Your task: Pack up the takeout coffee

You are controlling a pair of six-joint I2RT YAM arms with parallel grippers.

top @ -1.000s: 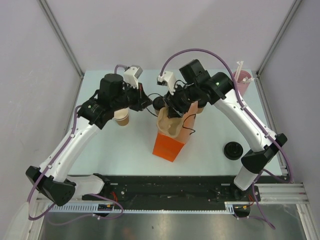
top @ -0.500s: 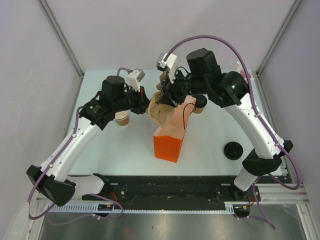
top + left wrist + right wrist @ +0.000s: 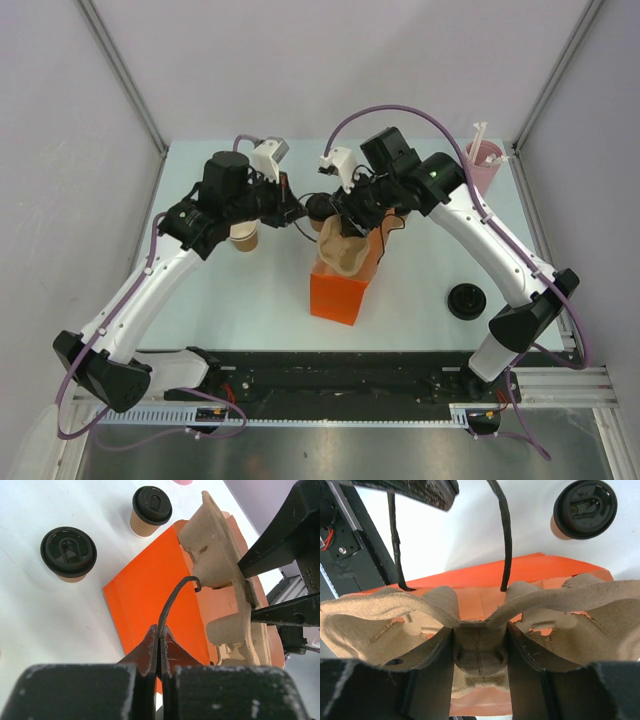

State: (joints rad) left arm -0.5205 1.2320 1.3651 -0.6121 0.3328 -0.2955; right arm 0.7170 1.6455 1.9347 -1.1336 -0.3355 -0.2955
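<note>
Coffee cups, two alike with black lids, stand on the table (image 3: 230, 300) on the far side of the orange bag (image 3: 335, 295), neither one packed yet. The left cup (image 3: 67, 552) is just beside the far left edge of the bag, and in the top view it sits between the two hands. The right cup (image 3: 150, 507) stands farther right and is mostly hidden under the right arm from above. The left hand (image 3: 159, 635) is pressed together on the thin black handle (image 3: 172, 597) of the bag, holding that loop out to the left. The right hand (image 3: 480, 650) pinches the middle ridge of the brown pulp tray (image 3: 220, 545), one finger on each side of it. The tray lies roughly flat at the mouth of the bag, its long axis running roughly near to far along the opening. Its underside seems to be inside, though how deep cannot be told. By my reading the step in hand is seating the tray, so the cups come later. The next move turns on keeping the tray's long axis in line with the narrow mouth while the handle is held aside. Both hands are busy. When one frees up, the left cup lies nearest the left hand, just to its right.
</note>
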